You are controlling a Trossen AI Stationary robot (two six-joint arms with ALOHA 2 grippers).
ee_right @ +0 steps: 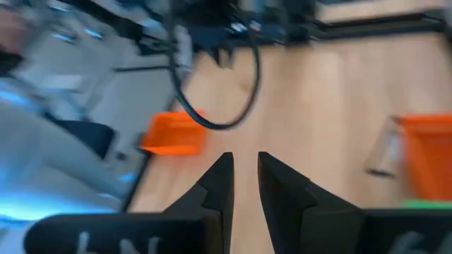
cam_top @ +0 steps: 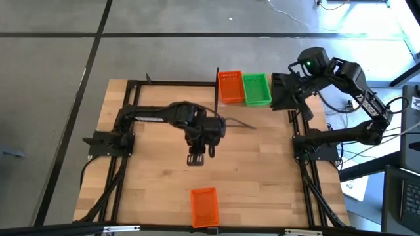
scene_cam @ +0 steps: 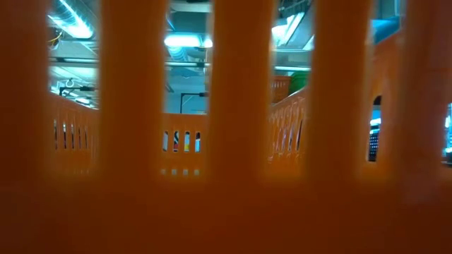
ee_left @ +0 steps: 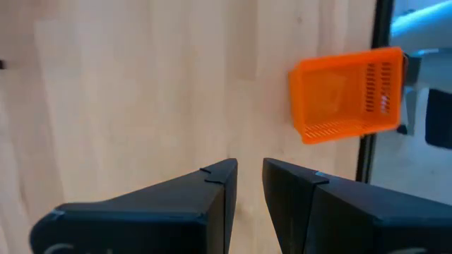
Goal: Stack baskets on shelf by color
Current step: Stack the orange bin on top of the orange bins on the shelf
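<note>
One orange basket rests on its base at the table's near edge; it shows in the left wrist view and its mesh wall fills the low view. Another orange basket and a green basket stand side by side at the far edge by the shelf's black upright. A dark shape sits beside the green one; basket or gripper, I cannot tell. My left gripper hovers mid-table, open by a narrow gap and empty. My right gripper, near the shelf's right end, is also narrowly open and empty.
Black frame rails run along both sides of the wooden tabletop. A thin dark rod or cable lies near the left arm. Bare wood lies between the left gripper and the near orange basket. Cables hang off the right edge.
</note>
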